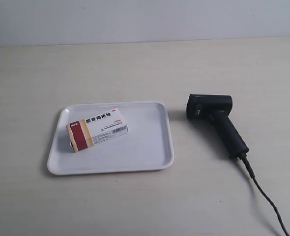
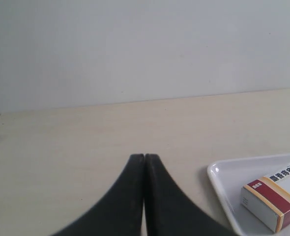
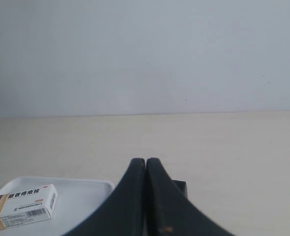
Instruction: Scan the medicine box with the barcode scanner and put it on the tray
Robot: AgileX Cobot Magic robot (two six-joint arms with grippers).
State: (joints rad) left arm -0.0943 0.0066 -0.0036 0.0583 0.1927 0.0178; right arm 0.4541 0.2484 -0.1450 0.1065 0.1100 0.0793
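Observation:
The medicine box (image 1: 97, 129), white with a dark red and orange end, lies flat in the left half of the white tray (image 1: 155, 147), barcode facing up. The black barcode scanner (image 1: 217, 120) lies on the table to the tray's right, its cable (image 1: 265, 196) trailing toward the near edge. No arm shows in the exterior view. My left gripper (image 2: 144, 156) is shut and empty, with the tray (image 2: 221, 189) and box (image 2: 273, 200) off to one side. My right gripper (image 3: 145, 160) is shut and empty; the box (image 3: 24, 206) and tray (image 3: 81, 196) lie beside it, and the scanner's head (image 3: 180, 187) peeks from behind a finger.
A pale wooden tabletop (image 1: 135, 69) runs back to a plain white wall (image 1: 145, 19). Bare table surface lies around the tray and the scanner.

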